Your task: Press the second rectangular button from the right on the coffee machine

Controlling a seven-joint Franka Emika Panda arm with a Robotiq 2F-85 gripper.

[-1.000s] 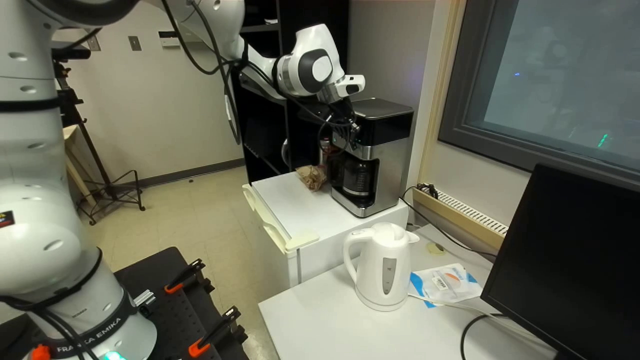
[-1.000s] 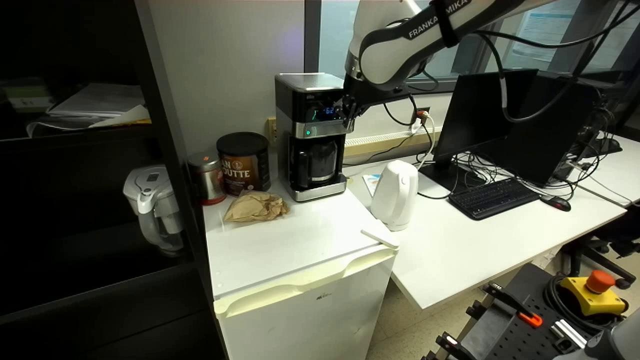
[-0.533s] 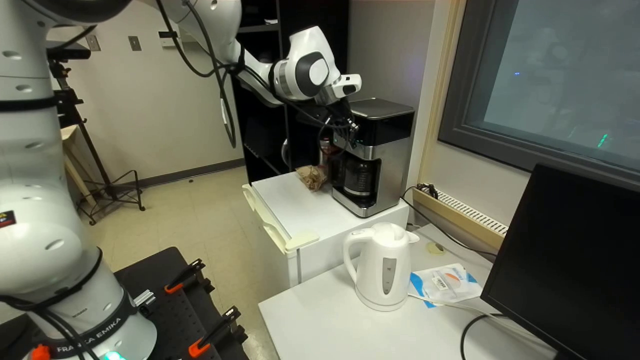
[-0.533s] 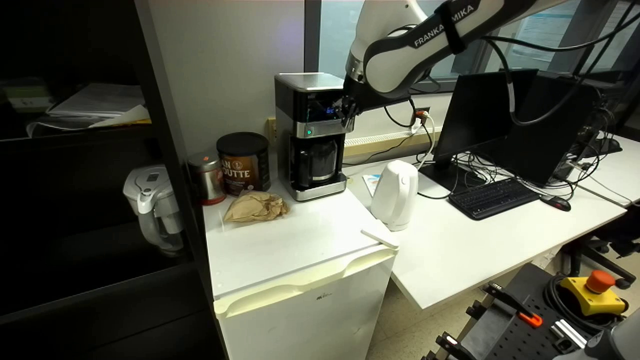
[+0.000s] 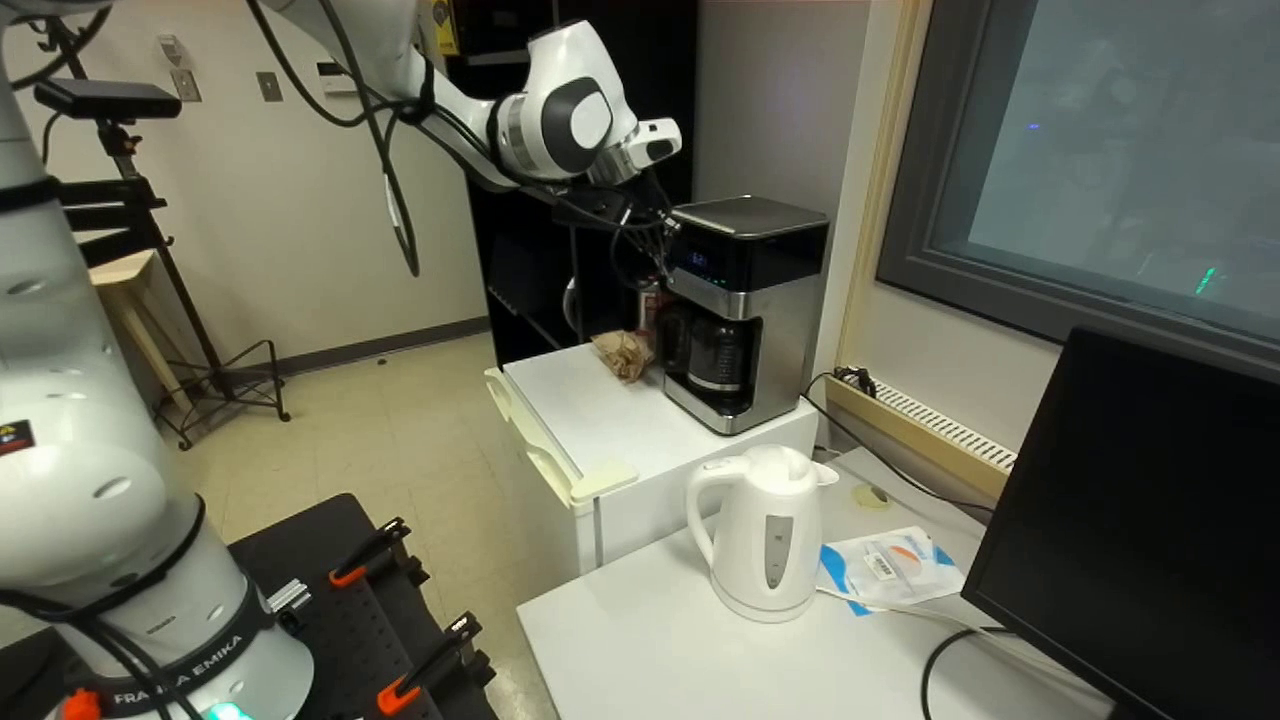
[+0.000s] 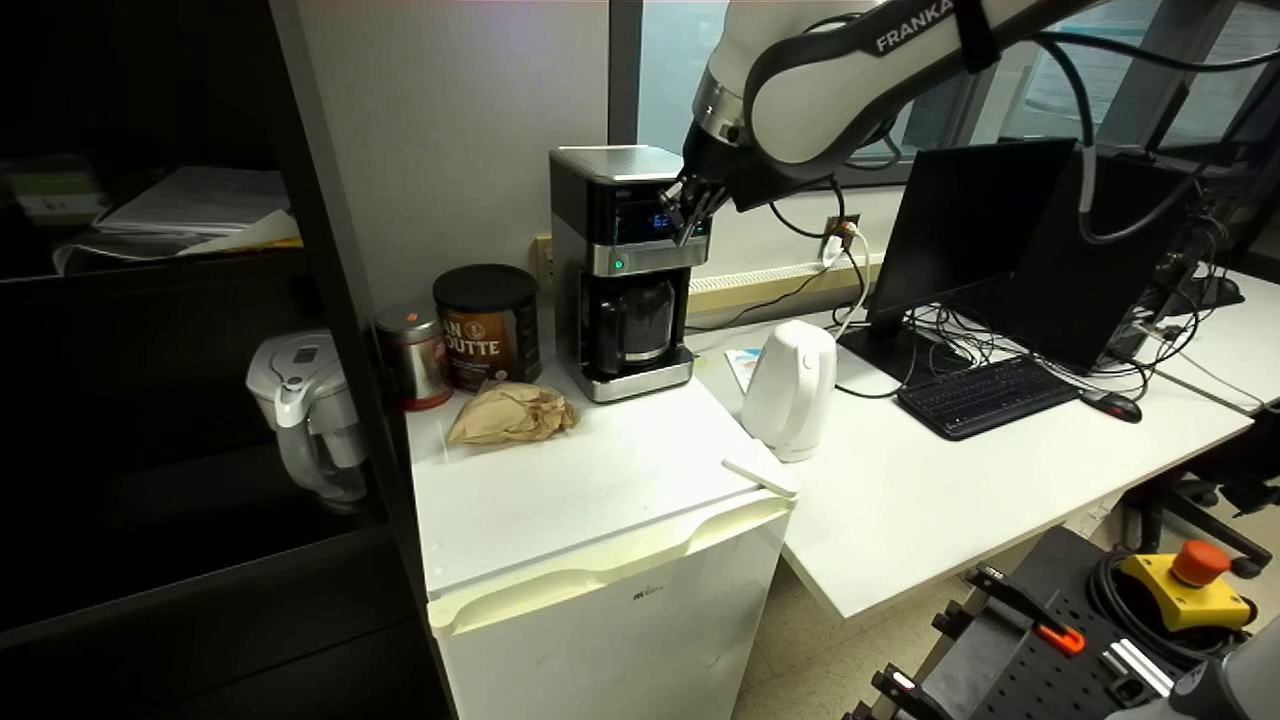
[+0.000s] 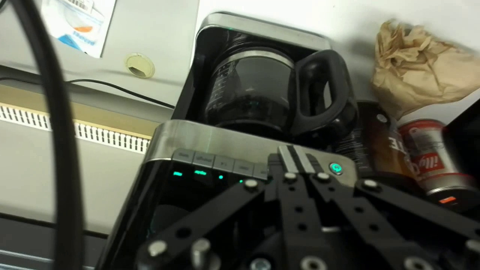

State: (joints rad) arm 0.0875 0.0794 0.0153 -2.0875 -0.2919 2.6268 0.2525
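Note:
The black and silver coffee machine (image 5: 785, 265) stands on the white fridge, and also shows in an exterior view (image 6: 567, 230). In the wrist view, which is upside down, its row of grey rectangular buttons (image 7: 223, 163) runs along the silver strip. The second from the machine's right is the button (image 7: 203, 159) second from the left there. The round power button (image 7: 336, 168) glows green. My gripper (image 7: 296, 159) is shut and empty. Its fingertips (image 6: 684, 238) are in front of the strip, between the power button and the rectangular row, covering the row's end. I cannot tell whether they touch.
A glass carafe (image 7: 251, 90) sits in the machine. A paper bag (image 6: 515, 412), a coffee tin (image 6: 487, 330) and a metal canister (image 6: 415, 355) stand beside it. A white kettle (image 5: 765, 530) and a monitor (image 5: 1140, 510) are on the desk. A dark shelf (image 6: 330, 300) borders the fridge.
My arm and gripper have drawn back from the machine's front and shifted sideways toward the power button side. The machine's lit display now shows in an exterior view where the gripper hid it.

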